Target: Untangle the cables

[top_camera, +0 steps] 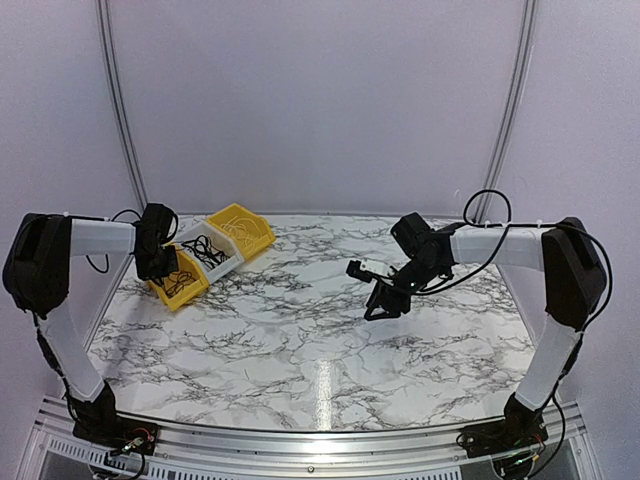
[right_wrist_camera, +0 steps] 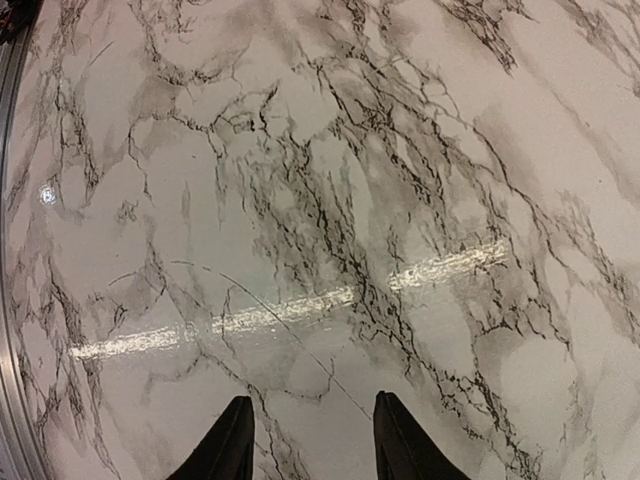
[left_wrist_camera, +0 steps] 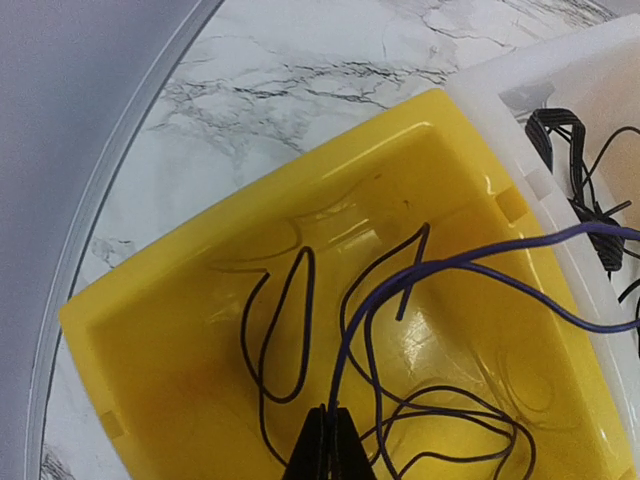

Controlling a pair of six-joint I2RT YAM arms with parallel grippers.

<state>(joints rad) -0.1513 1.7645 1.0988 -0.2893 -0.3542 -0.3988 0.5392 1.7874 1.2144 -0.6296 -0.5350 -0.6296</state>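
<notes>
I am pressing my left gripper [left_wrist_camera: 325,445] fingers together over the nearer yellow bin [left_wrist_camera: 170,330], pinching a purple cable [left_wrist_camera: 470,265] at its lower end. It is rising from my fingertips and arching to the right, over the rim of the white bin [left_wrist_camera: 520,150] that is touching the yellow one. Thin black cables [left_wrist_camera: 285,330] are lying in loose loops on the floor of the yellow bin, and more black cables [left_wrist_camera: 585,190] are sitting bunched inside the white bin. A second yellow bin [top_camera: 243,230] is standing on the far side of the white one. I am holding my right gripper [right_wrist_camera: 312,445] above the bare marble table [right_wrist_camera: 300,150], well apart from the bins, with its fingers spread and nothing between them.
</notes>
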